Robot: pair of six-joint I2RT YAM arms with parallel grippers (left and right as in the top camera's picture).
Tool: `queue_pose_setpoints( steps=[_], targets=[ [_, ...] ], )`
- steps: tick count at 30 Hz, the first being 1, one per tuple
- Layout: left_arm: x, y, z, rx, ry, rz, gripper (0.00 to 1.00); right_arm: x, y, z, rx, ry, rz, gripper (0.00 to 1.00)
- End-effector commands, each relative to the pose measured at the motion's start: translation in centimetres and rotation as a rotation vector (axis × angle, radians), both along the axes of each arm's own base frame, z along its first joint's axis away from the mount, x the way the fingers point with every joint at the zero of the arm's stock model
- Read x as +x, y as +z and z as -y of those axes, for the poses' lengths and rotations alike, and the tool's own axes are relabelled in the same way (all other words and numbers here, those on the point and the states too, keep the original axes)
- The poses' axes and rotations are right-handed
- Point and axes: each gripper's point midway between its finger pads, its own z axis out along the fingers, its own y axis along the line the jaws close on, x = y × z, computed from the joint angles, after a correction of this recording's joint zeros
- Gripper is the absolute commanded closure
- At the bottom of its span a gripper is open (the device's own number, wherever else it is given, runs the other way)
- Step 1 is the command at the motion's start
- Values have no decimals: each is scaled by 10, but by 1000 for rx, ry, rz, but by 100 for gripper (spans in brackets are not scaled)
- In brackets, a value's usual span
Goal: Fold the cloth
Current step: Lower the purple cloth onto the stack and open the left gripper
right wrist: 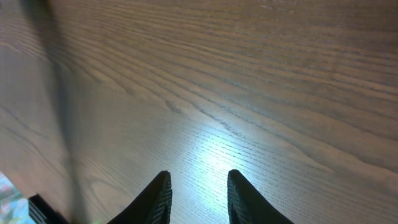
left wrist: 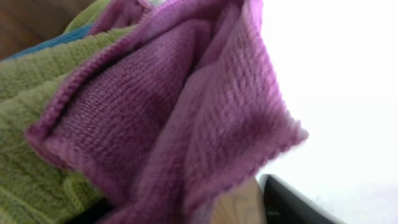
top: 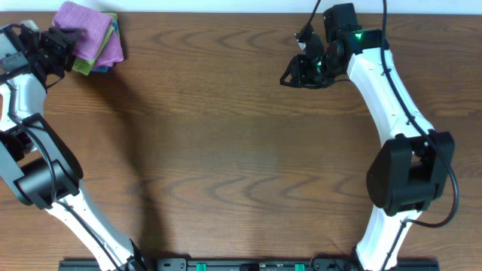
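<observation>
Here the cloth (top: 89, 30) lies folded at the far left corner of the bench (top: 241, 150), resting on a green cloth (left wrist: 25, 87) with a blue cloth (left wrist: 37, 46) beneath. In the left wrist view its layers sit loosely and one hemmed corner stands lifted. No tag shows. The left hand (top: 66, 44) is at the side of this stack, touching or just beside the cloth. Only one dark finger (left wrist: 292, 202) appears at the lower edge of the wrist view, and the fabric fills much of the rest. This hand is spread, not pinching the cloth. The right hand (top: 295, 74) hovers over bare bench well apart from the stack, its jaws partly open and holding nothing. The cloth looks soft, light and limp, with a ribbed knit that should grip rather than slip. It would likely sag from any single hold, and its folds may spring open if left unpressed. The best purchase is probably a hemmed corner or edge, pinched through all layers at once. The pinch should stay shallow, so that the green cloth below is not caught as well. No container is in view; the stack alone receives the cloth.
</observation>
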Motion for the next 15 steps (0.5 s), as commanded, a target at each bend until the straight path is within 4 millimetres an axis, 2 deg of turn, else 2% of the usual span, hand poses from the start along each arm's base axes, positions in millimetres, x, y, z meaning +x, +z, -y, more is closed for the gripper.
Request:
queue_pose_setpoints(
  steps=[1,3,7,15],
  targets=[
    [-2,-8,-5,6,4,-11,18,-1,17,-4,10,-4,27,69],
    [-2,-8,-7,5,7,-10,3,-2,16,-4,9,-3,23,69],
    [-5,-9,-13,4,20,-14,5,-3,16,-6,9,1,22,70],
    [-15,-5,-48,19,82,2,4,-4,16,-11,9,12,23,70]
  ],
)
